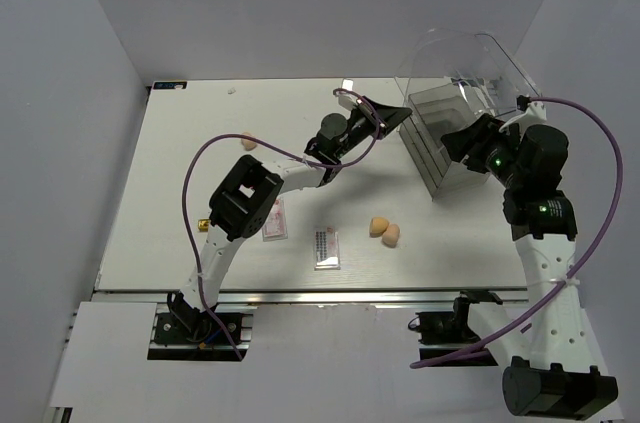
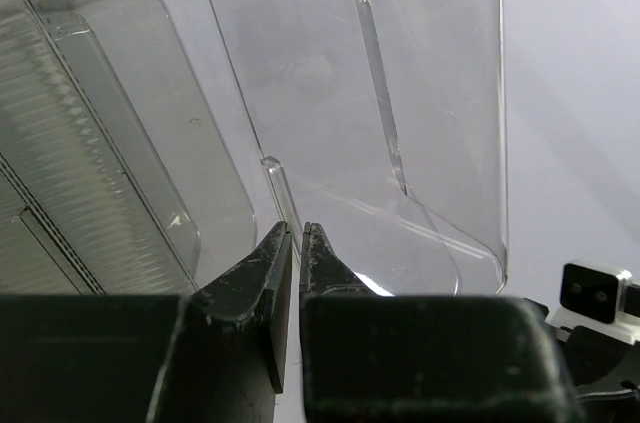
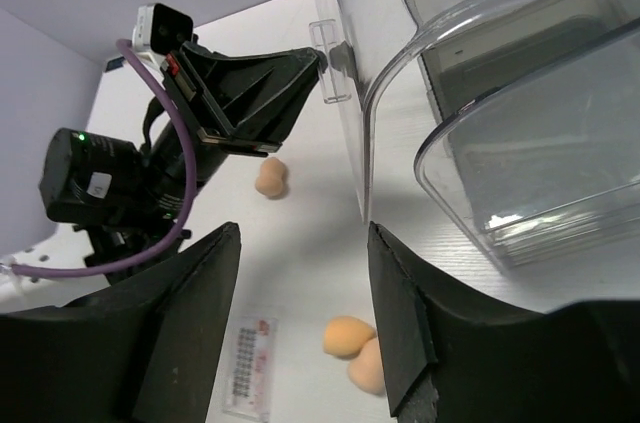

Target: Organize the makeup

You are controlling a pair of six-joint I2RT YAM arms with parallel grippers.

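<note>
While the left gripper [image 2: 298, 235] pinches the thin tab [image 3: 338, 88] of the clear drawer [image 1: 470, 55] and the right gripper [image 3: 300, 243] hangs open and empty, that slick tab could slip free mid-pull; sponges [image 1: 385, 230] and palettes [image 1: 327, 246] lie on the table [image 1: 180, 143], well apart from it.

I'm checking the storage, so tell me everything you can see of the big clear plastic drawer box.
The large clear plastic drawer box stands at the far right of the table: see-through, rounded corners, stacked levels. One clear part rises above it, its small front tab pinched in the left gripper. The open right gripper hovers beside it.
</note>
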